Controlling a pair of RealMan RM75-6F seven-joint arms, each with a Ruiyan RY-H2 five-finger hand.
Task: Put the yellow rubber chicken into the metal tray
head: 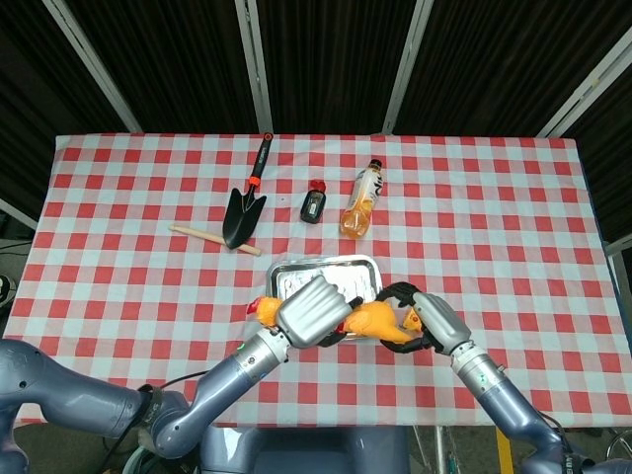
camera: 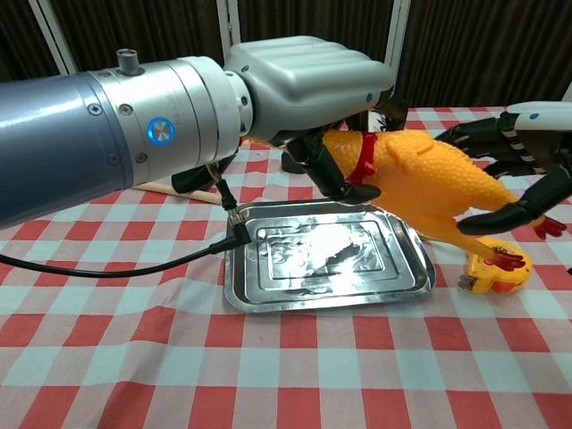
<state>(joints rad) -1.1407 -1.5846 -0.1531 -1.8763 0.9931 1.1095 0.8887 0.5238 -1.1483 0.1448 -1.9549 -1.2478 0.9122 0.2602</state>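
We see the yellow rubber chicken with its red collar held in the air over the right edge of the shallow rectangular metal tray, not yet touching it. The left robot hand closes its dark fingers around the chicken's neck, we judge so as to carry the weight and steer the head end toward the tray. The right robot hand cups the tail end loosely, fingers spread and only partly curled around the body, which looks to us like a steadying support more than a firm hold. The chicken slopes down toward its red feet, which hang just above a small yellow tape measure lying beside the tray. The counter wears a red-and-white checked cloth; farther back lie a black garden trowel with a red-banded handle, a pale wooden stick, a small black device and an orange drink bottle on its side. Dark curtains with pale slanted struts close the room behind.
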